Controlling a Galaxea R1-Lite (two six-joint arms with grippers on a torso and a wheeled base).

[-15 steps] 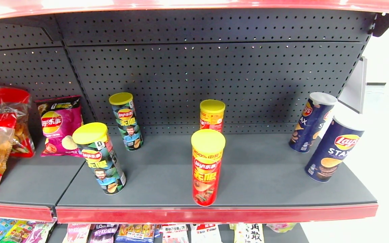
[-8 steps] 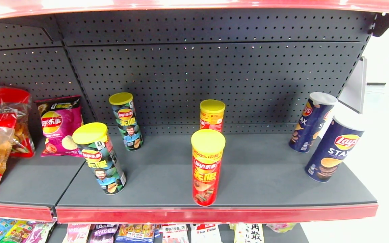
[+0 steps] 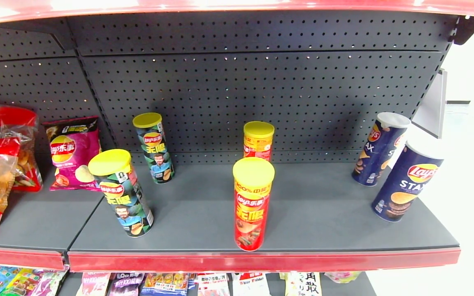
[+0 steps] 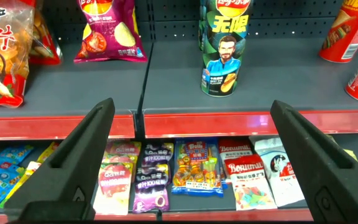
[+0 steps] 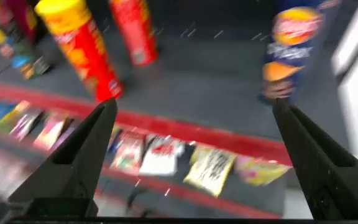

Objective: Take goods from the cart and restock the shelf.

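Left pincer (image 4: 191,177): released, empty, facing shelf (image 4: 291,81) edge.
Right pincer (image 5: 191,171): released, empty, facing shelf edge.
Red can: upright, shelf front.

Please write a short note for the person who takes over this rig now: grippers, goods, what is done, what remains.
Left gripper: fingers open, empty, facing the shelf front.
Right gripper: fingers open, empty.
On the shelf stand six cans in front-and-back pairs: green cans, red cans, blue cans.
Left to do: fetch the next item from the cart; gaps between pairs look free.
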